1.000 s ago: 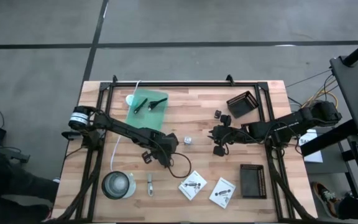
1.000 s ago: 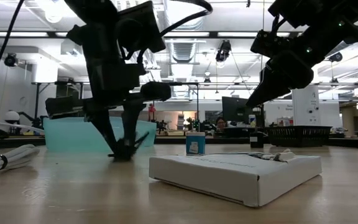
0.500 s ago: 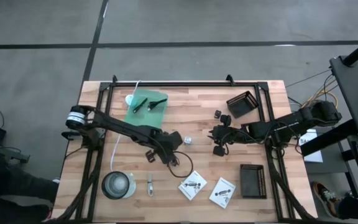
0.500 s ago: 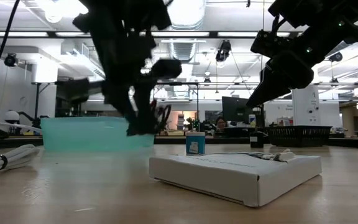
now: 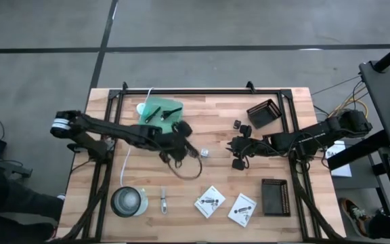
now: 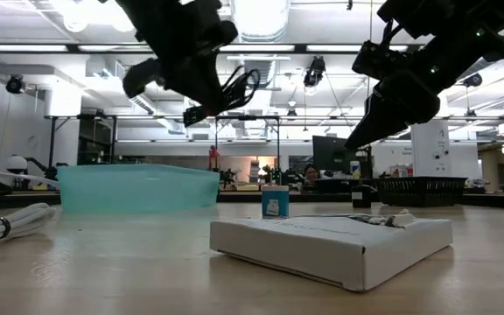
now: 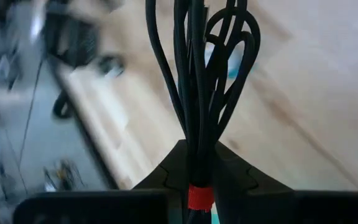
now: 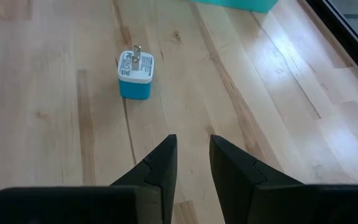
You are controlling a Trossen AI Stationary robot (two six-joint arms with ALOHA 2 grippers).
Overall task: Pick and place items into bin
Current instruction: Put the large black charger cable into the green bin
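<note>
Now the left gripper [image 5: 179,144], pinching the bundled black cable [image 5: 185,159], has lifted it off the table and swung toward the green bin [image 5: 158,116] (release seems next), while the right gripper [image 5: 235,145] waits farther off, fingers nearly together.

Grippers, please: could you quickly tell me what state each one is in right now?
Left gripper: closed on the bundled black cable, lifted off the table.
Right gripper: slightly open, holding nothing, hanging above the wood.
</note>
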